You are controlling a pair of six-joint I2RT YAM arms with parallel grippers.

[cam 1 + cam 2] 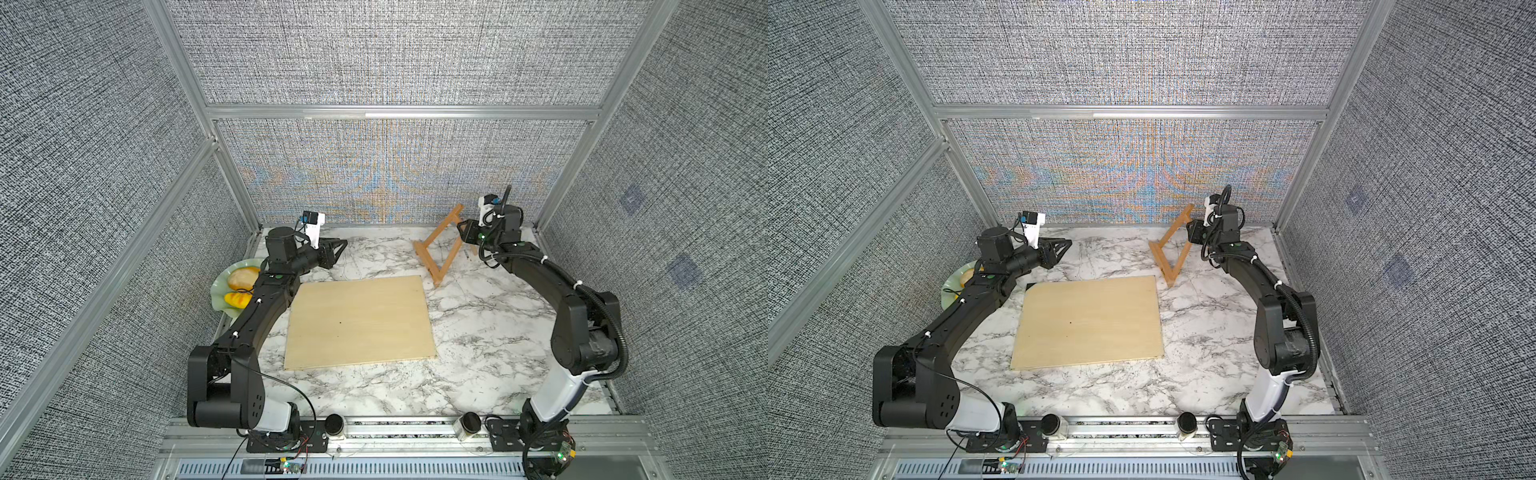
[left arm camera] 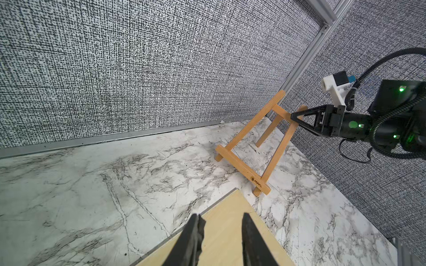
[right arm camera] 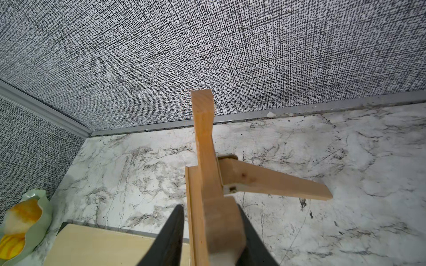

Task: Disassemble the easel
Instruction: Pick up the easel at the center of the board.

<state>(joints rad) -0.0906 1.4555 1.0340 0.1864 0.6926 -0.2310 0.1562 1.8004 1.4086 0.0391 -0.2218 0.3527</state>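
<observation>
Counting what you have on the table (image 1: 478,332): one easel (image 1: 428,264), one pale board (image 1: 359,322), one green plate (image 1: 217,286) with two yellow pieces (image 1: 243,277) on it, and two arms. Two black knobs (image 1: 335,423) sit on the front rail.

Your easel stands in the upper right of both top views, just past the board's far right corner and near the back wall, with its ledge bar facing the board.

Your right gripper (image 1: 459,226) is at the easel's top end. The right wrist view shows what the top views cannot: a dark finger (image 3: 173,230) stands on each side of the upright wood, with a gap at the left one, so the jaws are not yet closed on the easel (image 3: 205,161), and the back leg splays off to the right of the frame.

Your left gripper (image 2: 220,216) hangs over the board's corner, low in the left wrist view, with a narrow empty gap between its jaws.

Only the left wrist view shows the dark logo (image 2: 255,182) on the ledge bar, and its lettering is too small to read with certainty. In a top view the left arm hides most of the plate (image 1: 947,291).
</observation>
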